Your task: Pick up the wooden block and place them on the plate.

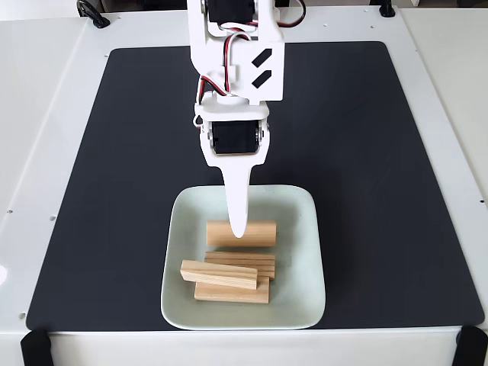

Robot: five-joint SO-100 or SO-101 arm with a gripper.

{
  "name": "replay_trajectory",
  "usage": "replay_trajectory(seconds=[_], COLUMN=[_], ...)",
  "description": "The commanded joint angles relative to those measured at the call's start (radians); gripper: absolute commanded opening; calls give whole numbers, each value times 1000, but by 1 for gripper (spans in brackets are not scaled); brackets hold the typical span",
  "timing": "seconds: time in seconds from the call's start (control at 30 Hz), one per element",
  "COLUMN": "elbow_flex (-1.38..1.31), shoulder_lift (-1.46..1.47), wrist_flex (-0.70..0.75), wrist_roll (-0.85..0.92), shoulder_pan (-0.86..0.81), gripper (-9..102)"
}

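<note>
Here the white arm (236, 53) reaches down from the top of the fixed view, and its gripper (238, 229) hangs over the far half of the pale mint-green plate (301, 297). Only one long white finger shows, tapering to a tip that overlaps the upper wooden block (259, 233); the other finger is hidden behind it, so I cannot tell whether the hand is wide, narrow, or gripping that block.

All four wooden blocks lie on the plate. The upper one sits crosswise right at the fingertip. Nearer the camera than the tip, a grooved block (248, 263) lies flat, a third block (219, 274) rests tilted across it and leans out to the left, and a fourth block (229, 293) lies nearest the plate's front rim, partly under the tilted one.

The plate rests on a black mat (366, 152) with rounded corners, near its front edge and straight out from the gripper. The mat covers most of a white tabletop (46, 114), which has seams and small screw holes along its sides. Black clamps (34, 347) grip the front corners, and dark cables (93, 15) lie at the far edge behind the arm.
</note>
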State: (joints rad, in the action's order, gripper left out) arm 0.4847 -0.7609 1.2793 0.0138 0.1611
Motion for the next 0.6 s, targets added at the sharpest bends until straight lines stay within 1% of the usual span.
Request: replay_trajectory(seconds=[0.0, 0.1, 0.27, 0.37, 0.47, 0.57], elbow_flex=[-34, -34, -15, 81, 225, 402], shoulder_lift=[-29, -32, -77, -163, -279, -413], wrist_flex=[-3, 3, 3, -12, -21, -112], wrist_roll=[-3, -3, -3, -3, -3, -3], shoulder_pan=[-3, -3, -3, -2, 11, 20], gripper=[44, 45, 39, 29, 14, 0])
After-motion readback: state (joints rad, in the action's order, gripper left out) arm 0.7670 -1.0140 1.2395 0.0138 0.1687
